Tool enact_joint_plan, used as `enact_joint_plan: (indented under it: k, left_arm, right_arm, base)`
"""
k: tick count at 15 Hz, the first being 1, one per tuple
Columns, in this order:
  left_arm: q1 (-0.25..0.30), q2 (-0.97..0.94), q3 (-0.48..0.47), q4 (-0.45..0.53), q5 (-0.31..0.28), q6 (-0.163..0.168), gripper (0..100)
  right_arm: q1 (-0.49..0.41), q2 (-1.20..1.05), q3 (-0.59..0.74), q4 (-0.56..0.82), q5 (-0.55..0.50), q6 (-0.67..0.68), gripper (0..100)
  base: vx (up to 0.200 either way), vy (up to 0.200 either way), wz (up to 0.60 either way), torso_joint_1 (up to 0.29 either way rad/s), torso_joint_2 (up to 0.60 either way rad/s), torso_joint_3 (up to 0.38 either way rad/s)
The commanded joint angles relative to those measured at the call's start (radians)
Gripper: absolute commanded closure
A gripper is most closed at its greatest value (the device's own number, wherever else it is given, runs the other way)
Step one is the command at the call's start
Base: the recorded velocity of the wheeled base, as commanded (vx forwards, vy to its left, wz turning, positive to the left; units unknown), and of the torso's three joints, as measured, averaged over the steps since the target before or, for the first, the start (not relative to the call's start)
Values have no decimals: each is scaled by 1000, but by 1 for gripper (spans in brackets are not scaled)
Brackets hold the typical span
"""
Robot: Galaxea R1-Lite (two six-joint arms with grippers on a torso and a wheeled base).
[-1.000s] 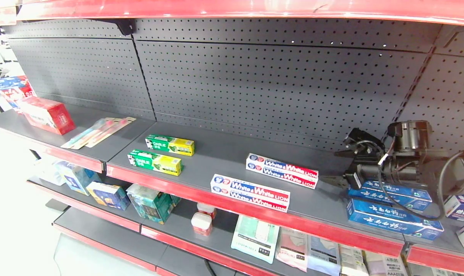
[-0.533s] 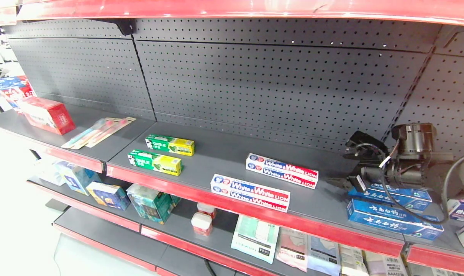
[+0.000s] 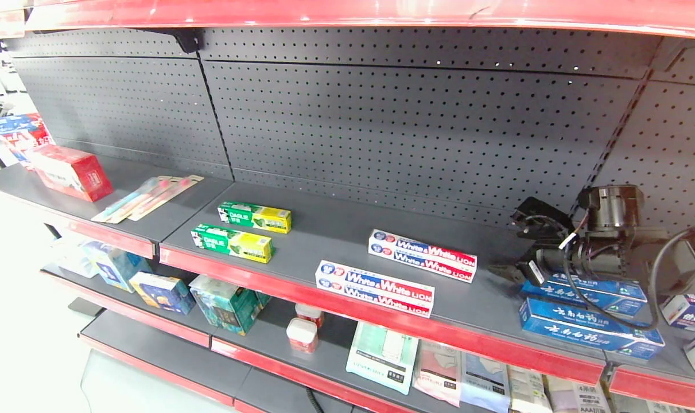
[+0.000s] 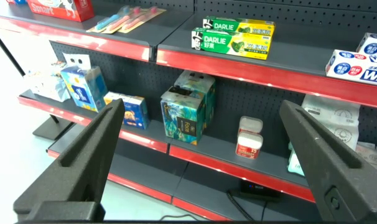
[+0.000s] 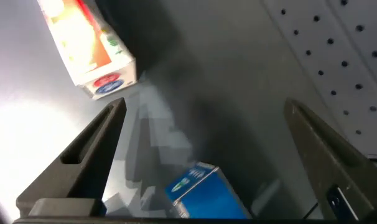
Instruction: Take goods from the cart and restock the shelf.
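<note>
Right wrist view: right tool [image 5: 204,106], jaws spread wide and empty, hovers above blue cardboard toothpaste box [image 5: 204,193] lying on grey metal shelf [image 5: 238,93]. Recommended: lift clear vertically, so box is not dragged.

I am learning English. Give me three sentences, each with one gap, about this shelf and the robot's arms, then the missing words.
1. The shelf carries ___ green-and-yellow boxes.
2. The right arm hangs over the ___ boxes.
3. The left gripper is ___ and holds nothing.
Missing words: two; blue; open.
</note>
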Motion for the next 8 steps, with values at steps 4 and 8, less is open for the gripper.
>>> enact_joint_plan:
  k: [4,8]
  left_arm:
    - [0,1,0,0,0,1,0]
    - [0,1,0,0,0,-1,0]
  right_arm:
    - [7,33,-29,-1,-14,1,0]
    - [25,51,-33,-30,-16,21,0]
  base:
    - [0,0,0,0,0,0]
    - [0,0,0,0,0,0]
